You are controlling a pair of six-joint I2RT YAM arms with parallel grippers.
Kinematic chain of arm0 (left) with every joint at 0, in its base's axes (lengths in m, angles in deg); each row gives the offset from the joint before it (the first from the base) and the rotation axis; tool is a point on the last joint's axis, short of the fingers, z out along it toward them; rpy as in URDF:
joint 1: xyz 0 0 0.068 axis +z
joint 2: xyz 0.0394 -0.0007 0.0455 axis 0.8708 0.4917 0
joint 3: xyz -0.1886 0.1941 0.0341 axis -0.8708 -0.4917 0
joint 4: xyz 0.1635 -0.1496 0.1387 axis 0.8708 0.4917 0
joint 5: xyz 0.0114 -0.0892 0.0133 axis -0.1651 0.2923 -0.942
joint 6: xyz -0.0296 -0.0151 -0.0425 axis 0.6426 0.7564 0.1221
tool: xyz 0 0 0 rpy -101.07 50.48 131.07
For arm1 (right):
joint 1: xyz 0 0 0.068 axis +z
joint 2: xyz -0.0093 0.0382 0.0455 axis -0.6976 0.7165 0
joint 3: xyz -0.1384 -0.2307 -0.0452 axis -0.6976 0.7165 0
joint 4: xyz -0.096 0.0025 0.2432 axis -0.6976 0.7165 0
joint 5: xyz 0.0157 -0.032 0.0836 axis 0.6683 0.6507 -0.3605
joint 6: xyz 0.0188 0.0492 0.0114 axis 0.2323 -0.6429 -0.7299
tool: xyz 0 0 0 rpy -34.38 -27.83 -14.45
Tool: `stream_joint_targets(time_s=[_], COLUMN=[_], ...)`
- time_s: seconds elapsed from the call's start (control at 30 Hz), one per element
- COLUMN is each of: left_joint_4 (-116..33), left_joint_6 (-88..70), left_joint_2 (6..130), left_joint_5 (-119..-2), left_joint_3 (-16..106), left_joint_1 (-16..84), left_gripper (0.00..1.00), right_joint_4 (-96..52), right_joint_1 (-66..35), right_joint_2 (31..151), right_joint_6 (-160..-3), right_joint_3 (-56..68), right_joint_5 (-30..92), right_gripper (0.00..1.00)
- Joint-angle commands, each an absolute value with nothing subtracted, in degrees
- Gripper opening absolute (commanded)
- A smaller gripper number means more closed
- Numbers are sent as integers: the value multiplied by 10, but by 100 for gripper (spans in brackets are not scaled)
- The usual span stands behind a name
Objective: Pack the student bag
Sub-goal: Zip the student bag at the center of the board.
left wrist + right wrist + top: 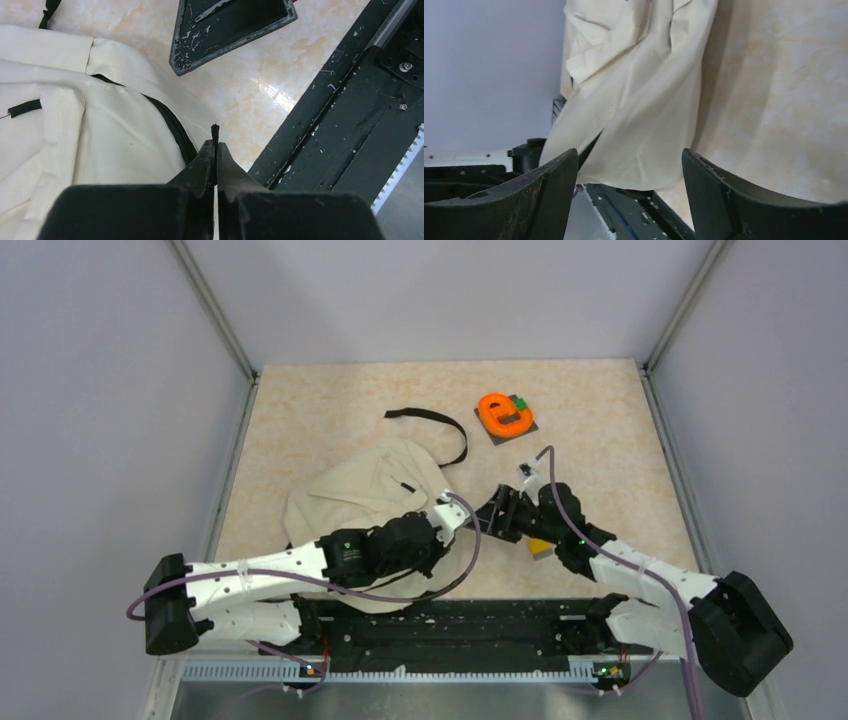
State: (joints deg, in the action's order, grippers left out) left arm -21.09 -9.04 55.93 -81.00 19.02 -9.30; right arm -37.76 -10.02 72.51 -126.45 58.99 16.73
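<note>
Left wrist view: the left gripper is clamped tight on a small black tab. The tab is judged to be the pull of the black zipper that runs across the student bag. The bag fills the left of this view, and the black base rail crosses the right. Right wrist view: the right gripper stands wide apart with nothing between its fingers, and cream bag fabric drapes in folds just beyond them. Top view: both grippers meet at the bag's near right corner. The bag lies crumpled left of centre, with its strap trailing toward the far side. An orange object on a dark plate sits well apart near the far edge. A yellow item shows partly under the right arm. Neither is in the bag. Judgement: the task is at the opening stage, with loading and closing left to do. Surface: a beige marbled table with slight glare. Enclosure: plain grey walls on three sides, with metal corner posts.
</note>
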Motion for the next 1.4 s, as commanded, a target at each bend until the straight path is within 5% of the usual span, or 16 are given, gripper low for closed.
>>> stream_joint_targets(time_s=[0.0, 0.53, 0.6, 0.73, 0.77, 1.37], left_joint_4=[-239, -231, -229, -208, -200, -108], left_joint_6=[-110, -133, -135, -136, -138, -132], left_joint_2=[543, 558, 559, 563, 563, 546], left_joint_5=[-789, -742, -737, -733, -731, -669], left_joint_3=[219, 232, 234, 245, 248, 262], left_joint_1=[-91, -91, -91, -91, -91, -91], left_gripper=[0, 0, 0, 0, 0, 0], right_joint_4=[-433, -449, -455, -414, -386, -230], right_joint_1=[-58, 45, 45, 43, 42, -111], right_joint_2=[680, 808, 830, 854, 855, 880], right_joint_6=[-1386, -1375, -1364, -1322, -1302, -1102], right_joint_3=[613, 525, 512, 475, 463, 370], right_joint_5=[241, 296, 297, 325, 345, 360], right_gripper=[74, 67, 54, 3, 0, 0])
